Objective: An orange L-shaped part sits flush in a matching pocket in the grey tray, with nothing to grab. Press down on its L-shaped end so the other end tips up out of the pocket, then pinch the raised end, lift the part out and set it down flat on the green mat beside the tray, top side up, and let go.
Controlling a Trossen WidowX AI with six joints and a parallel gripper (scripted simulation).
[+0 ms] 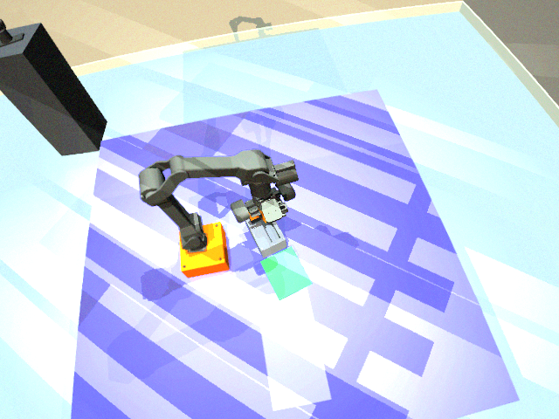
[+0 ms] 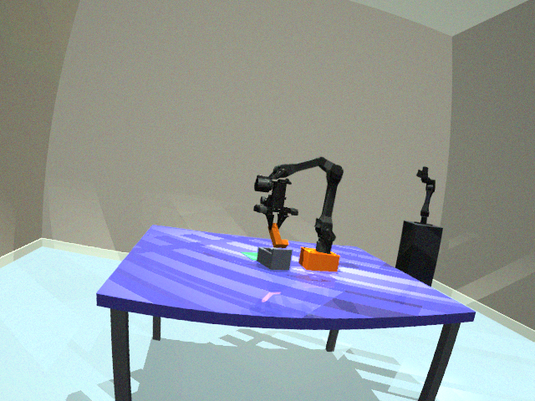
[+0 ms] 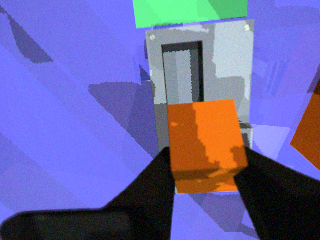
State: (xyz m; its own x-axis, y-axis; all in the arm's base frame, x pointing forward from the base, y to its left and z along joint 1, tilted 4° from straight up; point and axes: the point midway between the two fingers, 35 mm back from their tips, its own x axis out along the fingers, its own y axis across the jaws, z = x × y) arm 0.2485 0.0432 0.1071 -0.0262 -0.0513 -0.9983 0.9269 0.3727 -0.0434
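The orange L-shaped part hangs steeply tilted, one end up between the fingers and its L-shaped end down. My gripper is shut on the raised end. In the exterior view the part's lower end shows just above the grey tray; whether it touches the tray I cannot tell. The pocket shows empty in its visible stretch; the rest is hidden behind the part. The green mat lies flat beside the tray's short end, with nothing on it.
The orange base block of my arm stands close beside the tray. The tray and mat are on the blue-and-white striped table. A dark pedestal with another small arm stands beyond the table.
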